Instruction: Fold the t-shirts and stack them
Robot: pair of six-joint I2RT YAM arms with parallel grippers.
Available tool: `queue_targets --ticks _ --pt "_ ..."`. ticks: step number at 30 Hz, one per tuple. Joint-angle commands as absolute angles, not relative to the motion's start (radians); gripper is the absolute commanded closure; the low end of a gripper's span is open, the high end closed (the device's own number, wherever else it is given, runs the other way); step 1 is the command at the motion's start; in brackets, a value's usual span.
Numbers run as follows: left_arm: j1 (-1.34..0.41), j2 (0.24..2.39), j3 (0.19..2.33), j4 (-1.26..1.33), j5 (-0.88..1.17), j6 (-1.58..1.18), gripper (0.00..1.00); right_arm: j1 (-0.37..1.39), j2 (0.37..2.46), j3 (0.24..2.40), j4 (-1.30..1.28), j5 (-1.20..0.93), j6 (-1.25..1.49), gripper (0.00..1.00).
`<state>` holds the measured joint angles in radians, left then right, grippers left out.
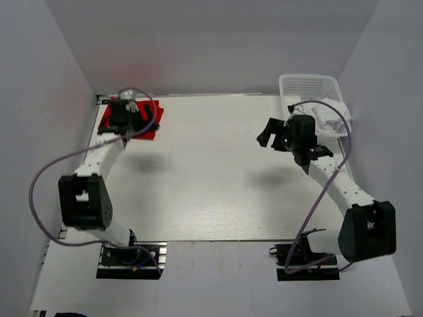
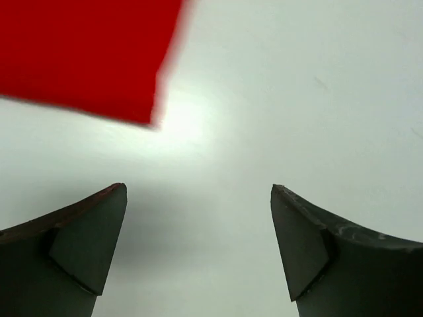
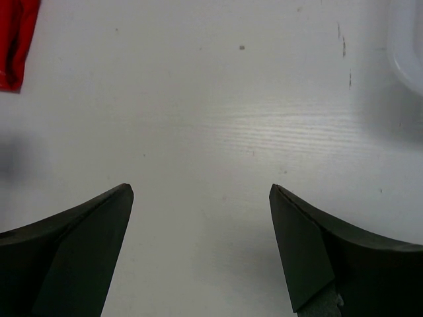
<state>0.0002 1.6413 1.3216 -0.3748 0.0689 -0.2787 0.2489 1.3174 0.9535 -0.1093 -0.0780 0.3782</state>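
Observation:
The red t-shirt [image 1: 149, 125] lies folded flat at the table's far left corner, partly covered by my left gripper [image 1: 135, 112]. In the left wrist view its corner [image 2: 86, 53] shows at the upper left, and my left gripper [image 2: 198, 187] is open over bare table just off that corner, holding nothing. The white t-shirt [image 1: 330, 113] lies bunched in the mesh basket [image 1: 307, 84] at the far right, spilling over its near rim. My right gripper [image 1: 268, 132] hovers left of the basket; in its wrist view the gripper [image 3: 200, 187] is open and empty over the table.
The white table [image 1: 211, 185] is walled in on three sides by white panels. An edge of the basket [image 3: 406, 46] shows at the upper right of the right wrist view, and a strip of the red t-shirt [image 3: 13, 39] at its far left.

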Motion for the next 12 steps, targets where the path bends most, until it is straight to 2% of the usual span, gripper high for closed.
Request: queue_targets --ticks 1,2,7,12 --pt "-0.07 1.45 1.002 -0.111 0.4 -0.429 0.0 0.247 1.214 0.843 -0.04 -0.072 0.399 0.1" --pt "-0.095 1.378 0.905 -0.082 0.413 -0.446 0.0 0.245 1.172 0.783 -0.014 -0.072 0.406 0.1" --pt "-0.132 1.296 0.829 -0.108 0.38 -0.471 0.0 0.248 1.079 0.579 0.191 -0.086 0.456 0.1" --pt "-0.132 1.218 0.79 -0.132 0.224 -0.448 0.0 0.25 1.092 0.58 0.213 -0.117 0.445 0.1"
